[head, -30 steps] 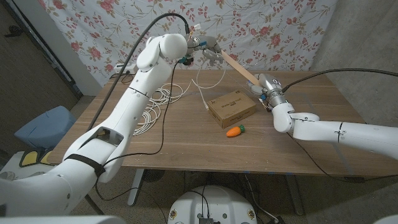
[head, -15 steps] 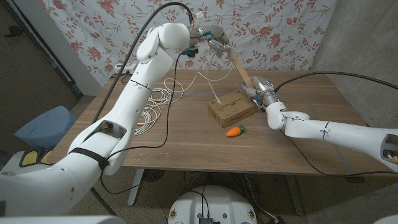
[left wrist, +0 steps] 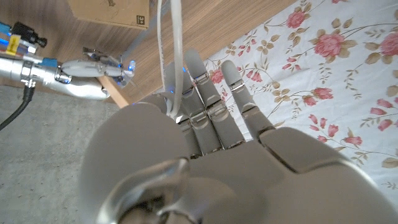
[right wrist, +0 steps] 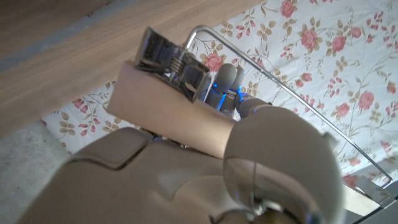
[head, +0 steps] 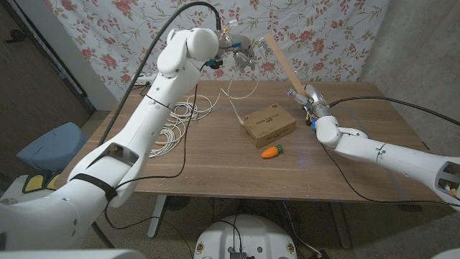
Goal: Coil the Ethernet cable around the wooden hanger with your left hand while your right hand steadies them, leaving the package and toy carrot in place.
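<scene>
While the left robot hand holds the white Ethernet cable high over the desk's far edge, the right robot hand grips the wooden hanger; package and toy carrot lie mid-desk. The left wrist view shows cable against fingers. The right wrist view shows the hanger clasped.

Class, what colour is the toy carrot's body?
Orange, with a green top; the toy carrot shows best in the head view.

seen from the head, high, looking down over the table. seen from each wrist, very close, turned upside down behind its own hand. shared everywhere: tabletop, flowered curtain.
</scene>
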Robot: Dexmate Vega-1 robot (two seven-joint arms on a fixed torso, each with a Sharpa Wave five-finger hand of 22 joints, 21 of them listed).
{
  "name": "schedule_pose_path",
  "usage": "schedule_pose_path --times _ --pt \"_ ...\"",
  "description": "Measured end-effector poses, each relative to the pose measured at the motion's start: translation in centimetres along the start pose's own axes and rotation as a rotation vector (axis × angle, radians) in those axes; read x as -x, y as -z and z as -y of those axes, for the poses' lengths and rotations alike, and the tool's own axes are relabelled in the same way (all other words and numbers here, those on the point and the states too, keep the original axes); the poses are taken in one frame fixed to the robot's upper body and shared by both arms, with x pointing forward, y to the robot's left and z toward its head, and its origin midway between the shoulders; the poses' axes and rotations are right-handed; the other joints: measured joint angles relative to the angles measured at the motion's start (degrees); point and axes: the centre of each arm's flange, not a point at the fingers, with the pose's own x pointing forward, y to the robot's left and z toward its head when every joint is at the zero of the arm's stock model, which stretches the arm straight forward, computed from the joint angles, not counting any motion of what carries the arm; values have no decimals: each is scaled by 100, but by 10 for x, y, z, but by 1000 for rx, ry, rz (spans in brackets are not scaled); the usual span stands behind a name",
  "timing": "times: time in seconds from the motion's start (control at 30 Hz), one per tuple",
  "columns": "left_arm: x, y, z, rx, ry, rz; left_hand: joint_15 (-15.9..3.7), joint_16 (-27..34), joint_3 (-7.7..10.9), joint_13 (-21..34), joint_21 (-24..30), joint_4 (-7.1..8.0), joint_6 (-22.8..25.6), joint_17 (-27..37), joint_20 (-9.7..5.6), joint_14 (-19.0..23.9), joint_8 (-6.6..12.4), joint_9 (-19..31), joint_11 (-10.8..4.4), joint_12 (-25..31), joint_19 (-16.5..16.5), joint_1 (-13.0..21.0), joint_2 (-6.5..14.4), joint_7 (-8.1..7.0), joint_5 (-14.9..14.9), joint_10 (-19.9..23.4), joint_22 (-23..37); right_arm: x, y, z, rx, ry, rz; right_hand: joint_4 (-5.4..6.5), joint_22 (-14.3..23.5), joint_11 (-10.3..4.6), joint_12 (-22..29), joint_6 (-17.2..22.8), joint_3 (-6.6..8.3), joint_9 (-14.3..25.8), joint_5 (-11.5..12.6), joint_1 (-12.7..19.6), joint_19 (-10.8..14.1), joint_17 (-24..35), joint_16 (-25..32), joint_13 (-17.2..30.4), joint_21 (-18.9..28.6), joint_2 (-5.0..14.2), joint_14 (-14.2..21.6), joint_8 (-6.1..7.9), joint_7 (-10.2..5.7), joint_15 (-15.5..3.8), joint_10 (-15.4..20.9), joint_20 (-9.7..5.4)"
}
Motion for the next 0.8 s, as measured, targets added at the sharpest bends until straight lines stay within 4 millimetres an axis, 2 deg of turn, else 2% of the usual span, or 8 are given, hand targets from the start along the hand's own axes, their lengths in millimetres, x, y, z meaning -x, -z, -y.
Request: schedule_pose_path --times 0.17,0.27,0.37,0.6,0.8 --pt "7 2 4 -36 1 -48 0 0 0 0 78 0 39 27 0 0 0 1 0 0 0 59 -16 43 0 0 25 0 3 15 -111 53 -2 22 0 0 22 2 -25 9 0 0 0 0 50 36 49 0 0 5 2 0 0 0" --pt "10 7 6 -42 11 -77 -20 0 0 0 135 0 31 27 -1 42 0 2 0 0 1 59 -16 51 0 0 25 0 5 28 -122 97 -4 22 0 -19 22 12 -25 23 0 0 0 0 65 65 56 0 0 5 12 0 19 0" --pt "10 9 8 -45 21 -78 -20 0 0 0 185 0 31 37 -31 42 0 2 -21 0 31 59 -16 50 0 21 25 0 0 32 -106 117 1 21 0 -19 69 12 -26 10 0 1 0 0 109 104 95 -1 0 5 12 0 19 0" --pt "5 5 11 -42 55 -20 -51 0 -16 2 253 15 32 53 -31 73 0 30 -20 41 31 59 -16 50 0 21 25 -7 -12 32 8 117 5 21 1 -19 85 12 -26 19 37 8 0 -1 149 132 99 -8 0 5 12 0 19 0" --pt "-1 -4 6 -37 86 62 -50 0 -16 9 311 15 32 80 -53 73 0 30 -21 40 7 75 -31 50 0 21 24 -15 -23 19 160 73 -1 43 1 -19 89 11 -52 26 62 8 0 -1 193 79 160 -8 1 4 13 0 19 0"
